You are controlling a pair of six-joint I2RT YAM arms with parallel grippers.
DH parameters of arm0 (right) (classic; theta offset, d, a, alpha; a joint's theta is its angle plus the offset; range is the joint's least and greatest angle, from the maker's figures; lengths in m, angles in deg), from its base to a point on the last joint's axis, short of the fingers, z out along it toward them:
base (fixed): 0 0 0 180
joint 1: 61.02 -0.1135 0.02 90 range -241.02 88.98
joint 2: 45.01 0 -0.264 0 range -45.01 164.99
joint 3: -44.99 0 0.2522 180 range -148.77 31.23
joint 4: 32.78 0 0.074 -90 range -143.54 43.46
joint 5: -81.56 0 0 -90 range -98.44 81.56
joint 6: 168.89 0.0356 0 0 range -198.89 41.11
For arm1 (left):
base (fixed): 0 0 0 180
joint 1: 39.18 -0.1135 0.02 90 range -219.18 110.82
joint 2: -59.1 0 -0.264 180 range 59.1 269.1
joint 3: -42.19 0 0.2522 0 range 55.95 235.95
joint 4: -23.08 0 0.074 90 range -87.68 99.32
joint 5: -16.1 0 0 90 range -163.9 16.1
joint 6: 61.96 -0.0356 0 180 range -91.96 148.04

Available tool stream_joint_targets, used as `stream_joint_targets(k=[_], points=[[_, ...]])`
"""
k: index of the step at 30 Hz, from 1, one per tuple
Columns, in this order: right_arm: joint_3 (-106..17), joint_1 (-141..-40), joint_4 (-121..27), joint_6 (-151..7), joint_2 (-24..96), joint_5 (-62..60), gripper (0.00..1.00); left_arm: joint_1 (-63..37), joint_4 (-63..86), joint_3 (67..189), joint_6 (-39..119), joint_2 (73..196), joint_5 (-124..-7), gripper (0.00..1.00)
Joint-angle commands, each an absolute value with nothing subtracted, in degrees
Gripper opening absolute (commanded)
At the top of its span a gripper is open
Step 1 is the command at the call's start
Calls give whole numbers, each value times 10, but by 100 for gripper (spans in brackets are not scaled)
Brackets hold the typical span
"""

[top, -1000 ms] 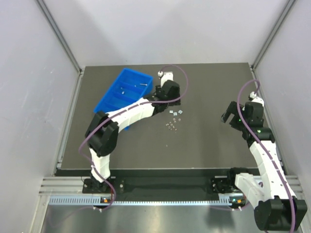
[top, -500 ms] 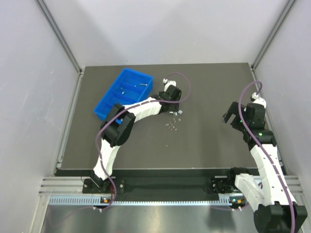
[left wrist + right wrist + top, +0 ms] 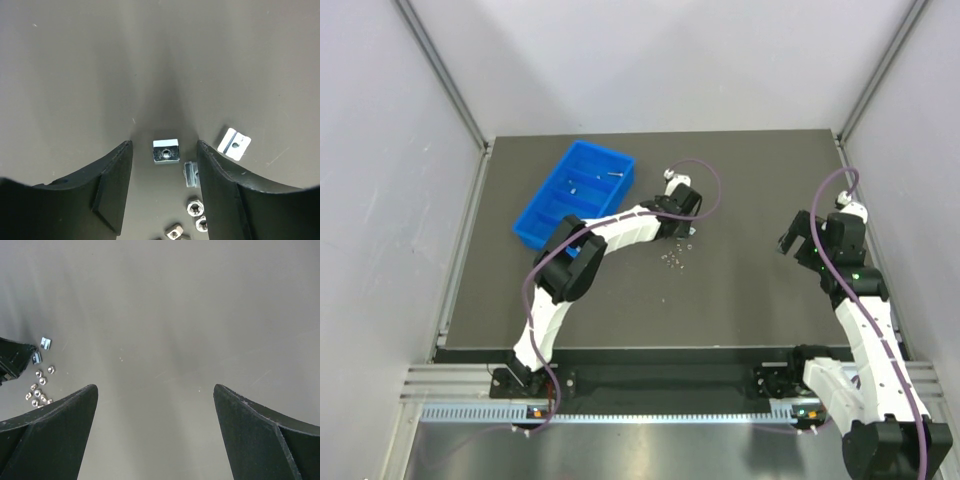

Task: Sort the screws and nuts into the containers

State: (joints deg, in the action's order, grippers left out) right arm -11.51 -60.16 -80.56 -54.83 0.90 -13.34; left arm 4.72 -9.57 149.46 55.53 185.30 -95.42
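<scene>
The blue tray (image 3: 576, 192) stands at the back left of the table, with a few small silver pieces in its compartments, too small to tell apart. A loose pile of nuts (image 3: 672, 259) lies on the mat right of it. My left gripper (image 3: 688, 232) is open and low over the pile's far end. In the left wrist view, a square nut (image 3: 165, 151) lies on the mat between the tips of this gripper (image 3: 164, 145), touching neither finger. Hex nuts (image 3: 195, 205) lie further in between the jaws. My right gripper (image 3: 790, 243) hangs open and empty at the right (image 3: 155, 387). No screws show on the mat.
A flat slotted nut (image 3: 233, 143) lies just outside my left gripper's right finger, and another (image 3: 191, 173) lies against that finger's inner side. The right wrist view shows the pile (image 3: 40, 385) far to its left. Grey walls enclose the table on three sides.
My left gripper has come down over the far end of the nut pile. The right arm shifted slightly, then held still.
</scene>
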Motion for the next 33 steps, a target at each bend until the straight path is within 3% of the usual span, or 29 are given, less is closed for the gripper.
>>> stream_joint_targets(k=[1, 4, 13, 23, 33], points=[[-114, -606, -798, -552, 8, -139, 100, 48, -113, 1510, 553, 1864, -974, 57], [-113, -606, -799, -552, 5, -140, 100, 48, -119, 1510, 559, 1867, -982, 53], [-115, -606, -798, -550, 8, -139, 100, 48, -136, 1510, 572, 1866, -1003, 24], [-118, -606, -793, -548, 18, -135, 100, 4, -120, 1532, 574, 1737, -1024, 24], [-115, -606, -777, -542, 26, -121, 100, -168, -72, 1464, 621, 1635, -1037, 24]])
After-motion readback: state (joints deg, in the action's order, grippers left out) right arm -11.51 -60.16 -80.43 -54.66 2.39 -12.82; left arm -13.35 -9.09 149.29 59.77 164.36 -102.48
